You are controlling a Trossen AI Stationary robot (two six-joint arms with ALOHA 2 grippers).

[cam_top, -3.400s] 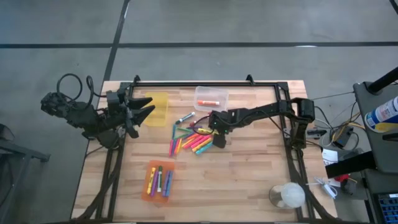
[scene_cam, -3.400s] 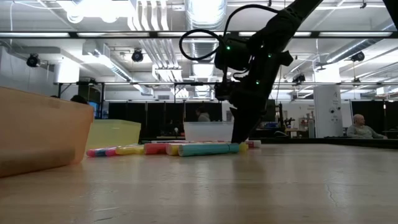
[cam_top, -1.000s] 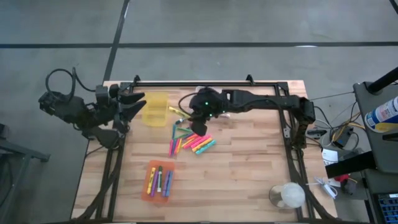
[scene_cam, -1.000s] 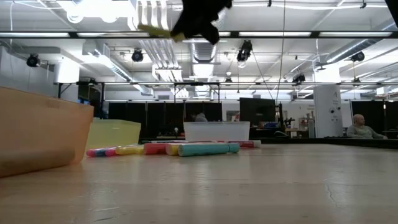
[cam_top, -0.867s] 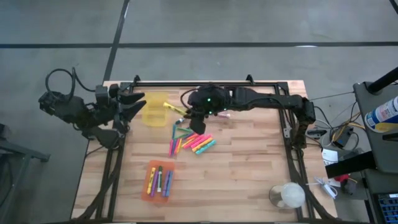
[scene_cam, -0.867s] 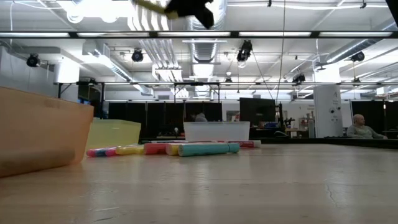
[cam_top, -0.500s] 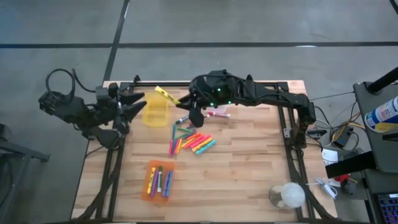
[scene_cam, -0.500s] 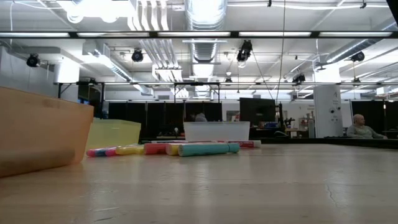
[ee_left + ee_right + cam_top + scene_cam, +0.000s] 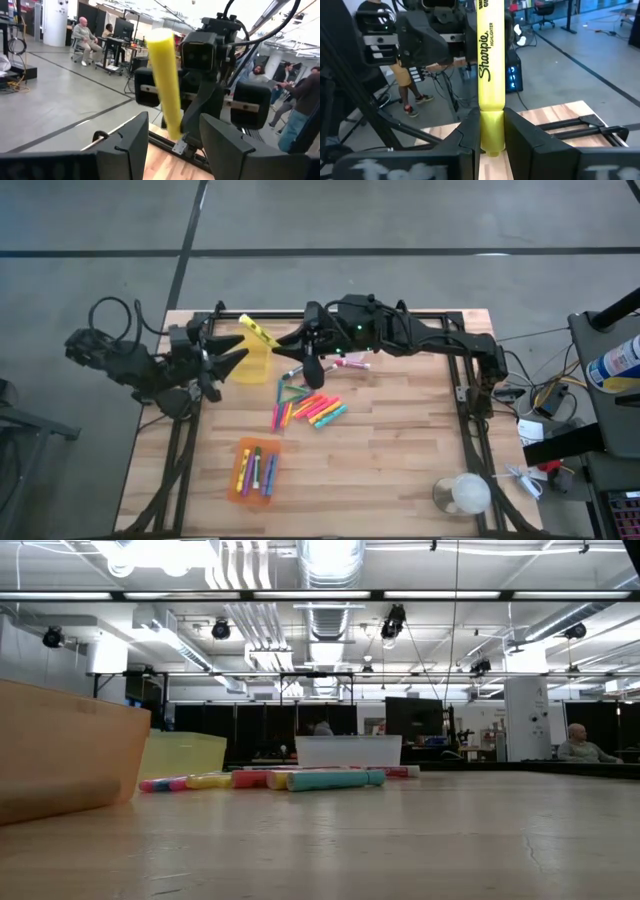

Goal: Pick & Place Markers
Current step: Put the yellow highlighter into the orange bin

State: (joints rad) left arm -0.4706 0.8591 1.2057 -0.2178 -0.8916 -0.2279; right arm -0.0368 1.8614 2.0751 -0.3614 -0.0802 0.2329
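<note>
While the pile of markers [image 9: 308,406] is lying in the middle of the wooden desk [image 9: 400,460], the right tool [image 9: 282,339] is gripping a yellow highlighter [image 9: 258,331] by one end, raised above the desk's far side. A second ago that tool was hanging lower, over the pile's far edge; it is now carrying the highlighter higher and toward the left arm, so the pen is projecting above the yellow bin [image 9: 250,357]. In the right wrist view the two dark fingers [image 9: 470,131] are pinching the smooth round plastic barrel, which bears black lettering. The left tool [image 9: 228,351], with its pointed fingers standing well apart and holding nothing, is hovering at the desk's left edge, facing the highlighter; since a second ago it has shifted slightly toward the middle.

The desk is showing pale planks with visible grain. An orange translucent bin [image 9: 256,471] near the front is holding several markers, and a clear rectangular bin [image 9: 348,750] is sitting beyond the pile. In the low view, pink, yellow and teal markers are resting flat in a row, and neither arm is showing.
</note>
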